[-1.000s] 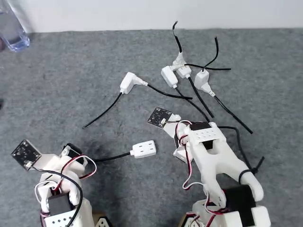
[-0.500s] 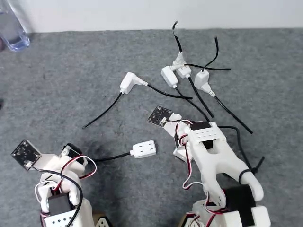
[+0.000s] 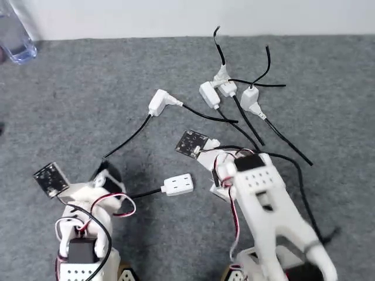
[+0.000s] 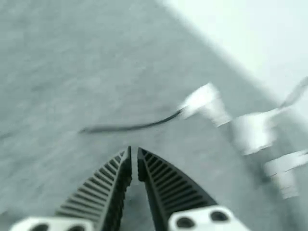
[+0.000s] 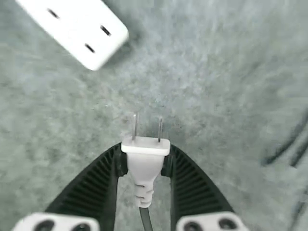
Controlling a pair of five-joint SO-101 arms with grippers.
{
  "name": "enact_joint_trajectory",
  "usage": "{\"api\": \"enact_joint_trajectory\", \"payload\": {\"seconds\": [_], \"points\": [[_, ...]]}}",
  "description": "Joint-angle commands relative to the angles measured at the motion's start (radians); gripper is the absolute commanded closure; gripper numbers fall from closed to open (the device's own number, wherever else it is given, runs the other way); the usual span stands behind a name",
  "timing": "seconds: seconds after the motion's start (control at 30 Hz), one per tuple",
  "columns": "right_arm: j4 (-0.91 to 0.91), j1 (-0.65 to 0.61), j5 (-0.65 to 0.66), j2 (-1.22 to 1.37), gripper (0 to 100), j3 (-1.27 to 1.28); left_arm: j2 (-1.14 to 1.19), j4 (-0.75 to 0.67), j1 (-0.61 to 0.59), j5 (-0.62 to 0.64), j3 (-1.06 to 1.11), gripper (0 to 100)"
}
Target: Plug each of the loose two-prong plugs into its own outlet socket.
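My right gripper is shut on a white two-prong plug, with the prongs pointing away from the wrist above the grey carpet. The white outlet block lies just ahead and off to one side, its slots facing up. In the high view the outlet block rests between the two arms, and the right arm stands beside it. My left gripper is shut and holds nothing. It hovers over the carpet, and a white plug on a black cord lies some way ahead. Several loose white plugs lie farther back.
Black cords cross the carpet between the loose plugs and the right arm. The outlet's own cord runs toward the left arm. A clear plastic bottle stands at the far left corner by the white wall.
The left arm has swung forward and toward the outlet cord. The right arm has risen slightly, and its gripper has closed on its plug.
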Motion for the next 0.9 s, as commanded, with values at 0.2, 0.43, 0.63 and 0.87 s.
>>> {"api": "enact_joint_trajectory", "payload": {"seconds": [0.2, 0.43, 0.63, 0.87], "points": [[0.269, -0.125, 0.0, -0.496, 99.1, -0.06, -0.009, -0.434, 0.278, 0.364, -0.024, 99], [0.34, -0.125, 0.032, -0.57, 99.1, -0.239, -0.009, -0.434, 0.569, 0.382, -0.101, 99], [0.312, -0.125, 0.029, -0.567, 99.1, -0.275, -0.009, -0.431, 0.657, 0.382, -0.127, 99], [0.289, -0.13, 0.029, -0.567, 99.1, -0.269, -0.009, -0.272, 0.802, 0.381, -0.171, 99]]}}
